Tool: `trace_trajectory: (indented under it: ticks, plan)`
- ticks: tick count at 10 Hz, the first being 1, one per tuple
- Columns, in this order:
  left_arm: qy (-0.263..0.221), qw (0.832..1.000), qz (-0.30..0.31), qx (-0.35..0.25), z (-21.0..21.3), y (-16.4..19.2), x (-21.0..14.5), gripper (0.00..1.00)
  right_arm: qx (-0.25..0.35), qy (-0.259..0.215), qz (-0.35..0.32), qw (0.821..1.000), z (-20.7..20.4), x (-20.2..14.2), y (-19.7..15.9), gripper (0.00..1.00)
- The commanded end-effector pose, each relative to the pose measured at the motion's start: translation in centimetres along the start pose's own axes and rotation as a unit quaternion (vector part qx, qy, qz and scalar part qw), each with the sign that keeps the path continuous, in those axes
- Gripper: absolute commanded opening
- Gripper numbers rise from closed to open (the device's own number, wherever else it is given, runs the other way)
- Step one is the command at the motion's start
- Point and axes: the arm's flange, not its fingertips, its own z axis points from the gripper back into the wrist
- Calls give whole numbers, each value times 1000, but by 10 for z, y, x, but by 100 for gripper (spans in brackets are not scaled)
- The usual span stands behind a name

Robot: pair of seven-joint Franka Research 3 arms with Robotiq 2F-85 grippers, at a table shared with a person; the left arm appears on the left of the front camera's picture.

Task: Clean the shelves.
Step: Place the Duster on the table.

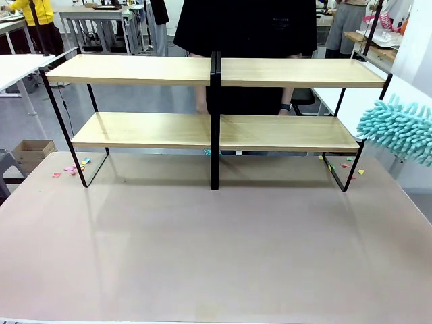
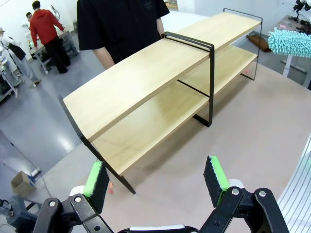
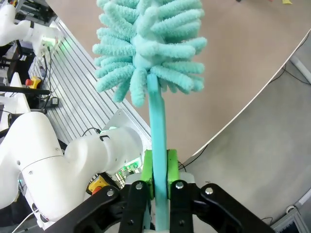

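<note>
R gripper is clamping the turquoise handle of a fluffy duster, pads pressing both sides. Duster head is hanging off the shelves' right end, just beside the frame, apart from the boards. L gripper is hovering w/ jaws wide apart, holding nothing. Shelves are standing on the far half of the table; boards bare. Person is standing behind them.

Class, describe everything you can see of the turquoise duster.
The duster has a fluffy head of thick turquoise chenille strands on a flat handle of the same colour, plastic by its look. The right gripper is shut on the handle, green-padded fingers pressing both sides. In the front view the head hangs in the air beside the shelves' right end, touching nothing.
</note>
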Motion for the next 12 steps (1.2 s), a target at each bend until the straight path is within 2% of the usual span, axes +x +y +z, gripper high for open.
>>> trace_trajectory:
  ticks: [1,5,6,7,8,9,10,12]
  plan:
    - [-3,1000,-4,0,-3,1,1,100,-2,-3,0,1000,0,0,0,13]
    - [0,1000,0,0,-1,0,0,100,-2,-3,0,1000,0,0,0,13]
    - [45,994,57,-80,-10,14,-16,100,-2,-3,0,1000,0,0,0,13]
    - [89,975,137,-153,-33,31,-49,100,0,0,0,1000,0,0,0,13]
    - [108,958,204,-170,-59,49,-88,100,2,-16,43,999,-4,-2,7,13]
    - [138,937,278,-161,-85,59,-138,100,39,3,95,995,-19,9,12,13]
    - [161,913,330,-178,-104,53,-174,100,97,28,138,985,-37,22,18,13]
    - [134,892,402,-155,-140,30,-217,100,154,142,161,965,-79,48,25,13]
